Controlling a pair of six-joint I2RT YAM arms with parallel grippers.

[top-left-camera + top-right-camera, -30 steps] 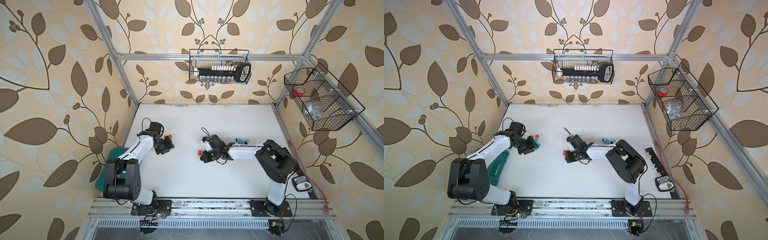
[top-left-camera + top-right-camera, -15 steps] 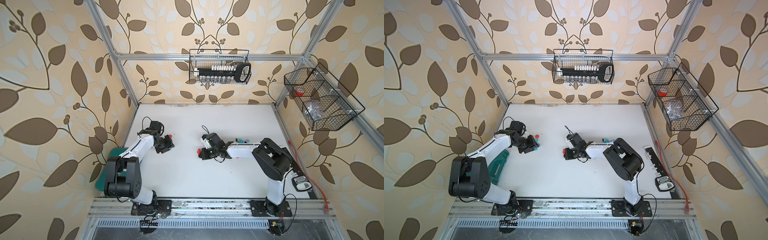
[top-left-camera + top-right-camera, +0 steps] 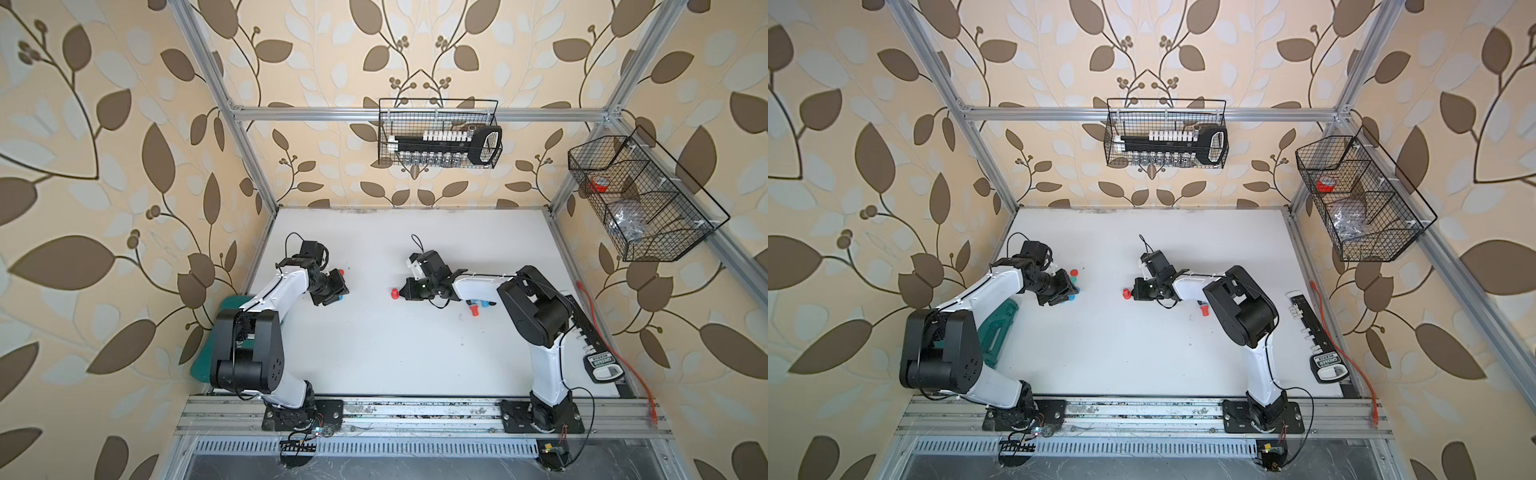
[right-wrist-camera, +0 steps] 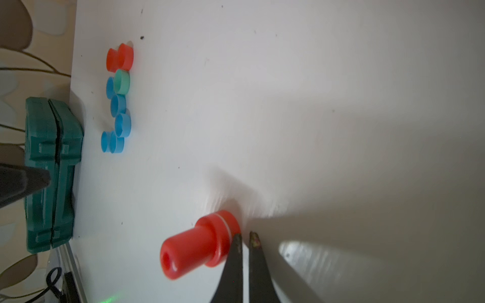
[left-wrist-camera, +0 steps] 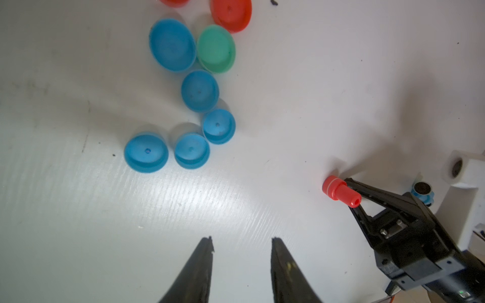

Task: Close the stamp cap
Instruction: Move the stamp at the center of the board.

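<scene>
- The right gripper (image 4: 246, 240) is seen shut, its tips nearly together with nothing between them
- The red stamp (image 4: 199, 244) is found standing on its wide end on the white table (image 3: 395, 353), just beside the right gripper's tips
- The left gripper (image 5: 241, 242) is held partly open and empty
- Blue caps (image 5: 199, 90), a green cap (image 5: 215, 49) and a red cap (image 5: 231, 14) are clustered near the left gripper, apart from the stamp

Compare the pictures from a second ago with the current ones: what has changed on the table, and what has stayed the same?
The right end effector, shut, slid a little toward the far wall, and the red stamp at its tips shifted along with it. Nothing was gripped or released. The left end effector, open and empty, and the coloured caps stayed put.
</scene>
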